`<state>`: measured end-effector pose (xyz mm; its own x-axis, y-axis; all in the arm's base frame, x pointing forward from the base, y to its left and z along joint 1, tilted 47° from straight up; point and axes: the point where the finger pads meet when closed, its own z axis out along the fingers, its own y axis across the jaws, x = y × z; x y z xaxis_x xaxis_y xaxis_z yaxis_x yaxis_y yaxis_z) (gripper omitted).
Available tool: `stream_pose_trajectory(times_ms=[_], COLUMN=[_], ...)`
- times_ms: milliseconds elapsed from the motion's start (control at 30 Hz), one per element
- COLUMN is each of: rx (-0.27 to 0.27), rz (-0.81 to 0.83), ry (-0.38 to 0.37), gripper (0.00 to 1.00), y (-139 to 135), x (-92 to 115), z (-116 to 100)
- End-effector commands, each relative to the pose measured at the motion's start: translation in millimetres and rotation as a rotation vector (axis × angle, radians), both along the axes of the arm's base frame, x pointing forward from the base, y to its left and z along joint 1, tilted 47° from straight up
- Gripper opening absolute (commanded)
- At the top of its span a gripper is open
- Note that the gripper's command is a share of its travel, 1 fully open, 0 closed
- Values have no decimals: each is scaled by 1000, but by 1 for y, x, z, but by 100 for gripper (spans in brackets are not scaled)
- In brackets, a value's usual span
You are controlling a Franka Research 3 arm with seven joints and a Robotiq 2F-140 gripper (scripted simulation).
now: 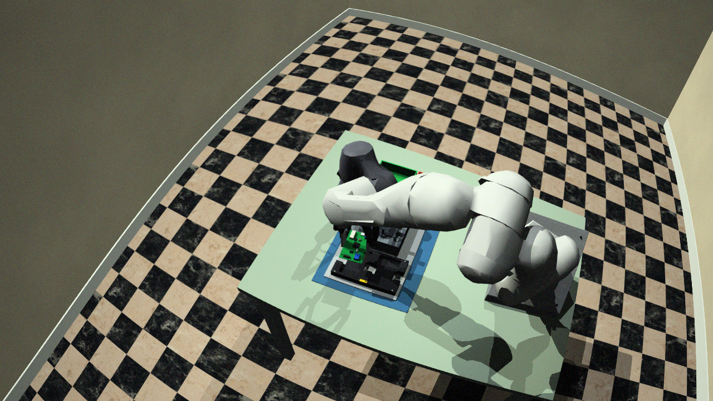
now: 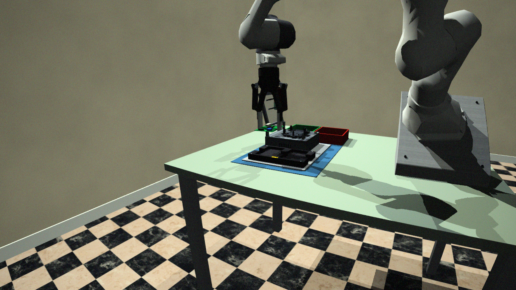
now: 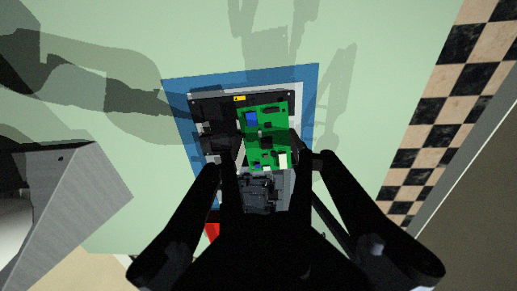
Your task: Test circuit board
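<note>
Exterior view, frame centre: the gripper (image 2: pixel 269 121), fingers half-closed on the green circuit board (image 2: pixel 267 127), carries it above the tray (image 2: pixel 281 156) toward the tester (image 2: pixel 292 139), where its white connector end must next be aligned over the pins.

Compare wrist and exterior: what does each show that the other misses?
Wrist only: the board's face, with its blue part far from the camera and the white connector near the fingers.

Exterior only: the board held in the air above the tray, beside the tester, with the green bin and most of the red bin behind.

Both: the gripper shut on the board, over the blue mat.
</note>
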<state>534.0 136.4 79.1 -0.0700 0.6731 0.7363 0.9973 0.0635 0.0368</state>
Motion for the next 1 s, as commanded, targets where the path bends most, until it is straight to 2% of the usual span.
stream_pose_trajectory(times_ms=[0, 133, 533, 600, 967], rx=[-1, 0, 6, 6, 11], rz=[50, 85, 255, 255, 411], ry=[-57, -95, -280, -280, -449], gripper=[46, 46, 46, 46, 46], y=[-1, -1, -1, -1, -1], x=[1, 1, 1, 1, 1], z=[-1, -1, -1, -1, -1])
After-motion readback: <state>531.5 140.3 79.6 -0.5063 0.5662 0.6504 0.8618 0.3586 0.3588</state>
